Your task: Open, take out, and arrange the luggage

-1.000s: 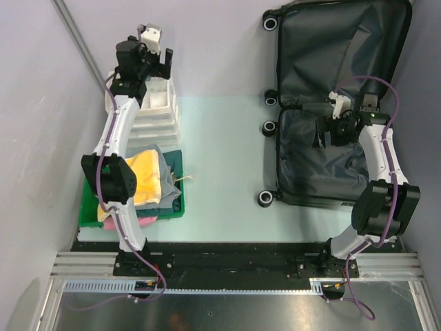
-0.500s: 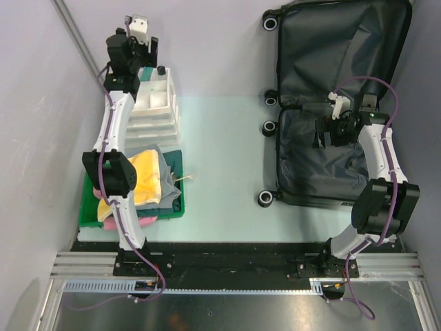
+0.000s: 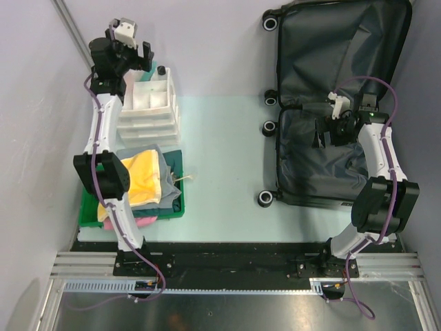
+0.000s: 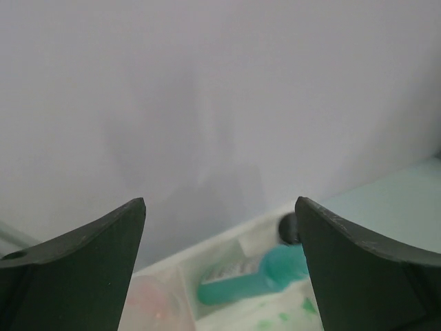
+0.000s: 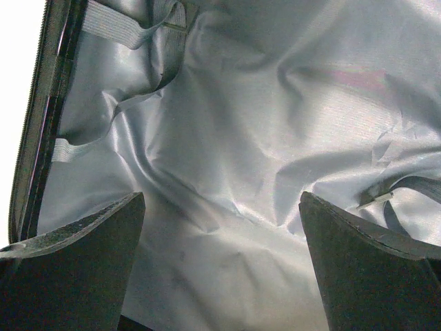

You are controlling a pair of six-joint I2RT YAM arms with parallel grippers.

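The luggage [image 3: 331, 41] lies open at the right of the top view, both halves showing dark grey lining and black wheels on its left side. My right gripper [image 3: 319, 132] is open and empty over the near half; its wrist view shows crumpled lining [image 5: 227, 172] and elastic straps [image 5: 124, 27] between the jaws. My left gripper [image 3: 138, 56] is open and empty at the far left, above the back of the white compartment box [image 3: 151, 103]. Its wrist view shows the box's back compartments with a teal bottle [image 4: 255, 276] below the jaws.
A green tray [image 3: 176, 207] at the near left holds folded yellow, grey and pink cloths [image 3: 141, 179]. A small black round thing [image 3: 161, 70] sits at the box's far corner. Walls close in on the left, the back and the right.
My left gripper has moved a little left and back. The right arm has not moved.
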